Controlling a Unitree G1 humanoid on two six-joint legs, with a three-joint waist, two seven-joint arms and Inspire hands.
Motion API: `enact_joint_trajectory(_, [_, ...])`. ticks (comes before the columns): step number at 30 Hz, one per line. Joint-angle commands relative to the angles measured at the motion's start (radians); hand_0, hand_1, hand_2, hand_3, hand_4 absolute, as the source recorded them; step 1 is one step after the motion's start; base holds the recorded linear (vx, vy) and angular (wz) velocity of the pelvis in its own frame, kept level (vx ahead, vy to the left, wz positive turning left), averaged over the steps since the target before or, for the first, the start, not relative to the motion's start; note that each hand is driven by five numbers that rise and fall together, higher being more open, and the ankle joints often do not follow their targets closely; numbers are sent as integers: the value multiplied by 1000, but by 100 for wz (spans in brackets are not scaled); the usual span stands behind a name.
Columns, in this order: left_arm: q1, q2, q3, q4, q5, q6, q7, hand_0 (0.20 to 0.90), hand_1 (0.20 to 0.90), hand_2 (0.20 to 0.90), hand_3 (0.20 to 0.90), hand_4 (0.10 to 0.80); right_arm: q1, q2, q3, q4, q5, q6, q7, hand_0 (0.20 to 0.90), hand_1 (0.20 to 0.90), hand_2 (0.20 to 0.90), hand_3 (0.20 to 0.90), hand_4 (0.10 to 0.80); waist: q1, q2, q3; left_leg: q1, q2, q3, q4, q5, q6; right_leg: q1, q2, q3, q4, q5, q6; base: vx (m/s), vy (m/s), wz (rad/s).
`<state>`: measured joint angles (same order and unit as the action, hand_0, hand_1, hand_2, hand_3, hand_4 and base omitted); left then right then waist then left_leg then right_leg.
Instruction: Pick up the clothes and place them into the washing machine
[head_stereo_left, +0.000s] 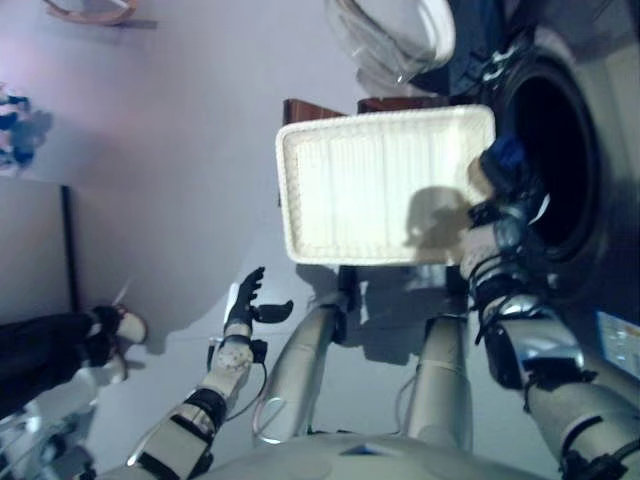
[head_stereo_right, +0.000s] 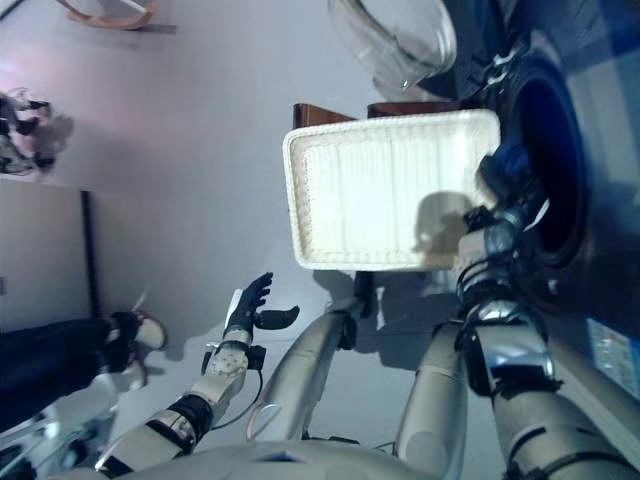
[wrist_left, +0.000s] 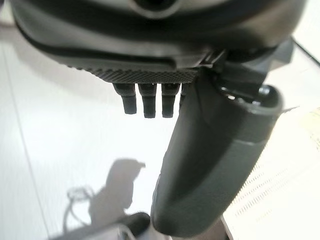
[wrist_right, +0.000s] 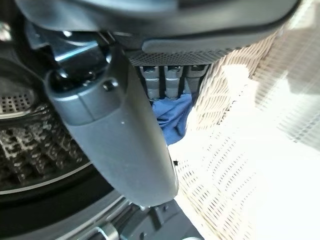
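Observation:
A white wicker basket (head_stereo_left: 380, 180) rests on a dark brown box (head_stereo_left: 310, 108) beside the washing machine, whose dark drum (head_stereo_left: 550, 150) is open. My right hand (head_stereo_left: 492, 215) is at the basket's edge nearest the drum. Its fingers are open beside a blue cloth (head_stereo_left: 505, 155). In the right wrist view the cloth (wrist_right: 172, 117) sits between the fingers and the basket rim (wrist_right: 235, 100), with the drum (wrist_right: 30, 140) beside it. My left hand (head_stereo_left: 245, 300) hangs open and empty over the floor, well short of the basket; its fingers (wrist_left: 150, 102) are straight.
The machine's glass door (head_stereo_left: 395, 35) stands open above the basket. A person's dark trouser leg and shoe (head_stereo_left: 60, 345) are at the left. A grey panel (head_stereo_left: 35, 245) stands at the left edge.

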<state>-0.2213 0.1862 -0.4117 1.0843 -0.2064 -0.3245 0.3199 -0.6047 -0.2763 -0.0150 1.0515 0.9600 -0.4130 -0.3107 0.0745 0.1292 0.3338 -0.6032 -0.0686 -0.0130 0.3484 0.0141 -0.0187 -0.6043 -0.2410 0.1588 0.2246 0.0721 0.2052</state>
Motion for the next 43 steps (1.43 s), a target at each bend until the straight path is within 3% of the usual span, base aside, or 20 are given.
enact_joint_trajectory(1, [29, 58, 105, 83, 15, -1, 4, 900, 900, 900, 900, 800, 107, 51, 69, -117, -45, 7, 97, 900, 900, 900, 900, 800, 17, -41, -29, 83, 6, -38, -160, 67, -45, 141, 8, -52, 40, -82, -53, 79, -80, 4])
enact_joint_trajectory(7, [74, 62, 144, 134, 47, 3, -18, 900, 900, 900, 900, 800, 254, 115, 63, -70, -51, 38, 130, 900, 900, 900, 900, 800, -6, -103, -93, 209, 33, -49, -209, 57, -48, 272, 17, -101, -34, -73, -43, 69, -50, 7])
enact_joint_trajectory(11, [102, 63, 163, 152, 60, 5, -30, 900, 900, 900, 900, 800, 304, 135, 77, -35, -64, 65, 161, 900, 900, 900, 900, 800, -12, -121, -126, 275, 48, -43, -228, 46, -46, 331, 19, -120, -66, -69, -37, 78, -2, 2])
enact_joint_trajectory(16, [174, 59, 234, 200, 45, 14, -91, 900, 900, 900, 900, 800, 459, 139, 112, 5, -172, 130, 219, 900, 900, 900, 900, 800, -26, -154, -203, 407, 71, -15, -249, 6, -37, 433, 26, -142, -89, -65, -26, 136, -10, -25])
enact_joint_trajectory(21, [210, 68, 251, 237, 102, 28, -154, 900, 900, 900, 900, 800, 574, 131, 120, 113, -346, 185, 247, 900, 900, 900, 900, 800, -43, -176, -268, 507, 90, -5, -261, -22, -41, 521, 27, -153, -108, -75, -22, 134, -28, -21])
enact_joint_trajectory(30, [228, 80, 251, 254, 180, 54, -223, 900, 900, 900, 900, 800, 703, 105, 57, 321, -576, 254, 244, 900, 900, 900, 900, 800, -60, -193, -341, 620, 114, -15, -328, -21, -52, 621, 44, -192, -115, -112, -28, 58, -39, -7])
enact_joint_trajectory(43, [255, 69, 243, 250, 200, 65, -236, 900, 900, 900, 900, 800, 706, 112, 71, 303, -594, 258, 236, 900, 900, 900, 900, 800, -71, -183, -370, 651, 114, -9, -330, -34, -47, 643, 48, -198, -112, -126, -32, 6, -10, 5])
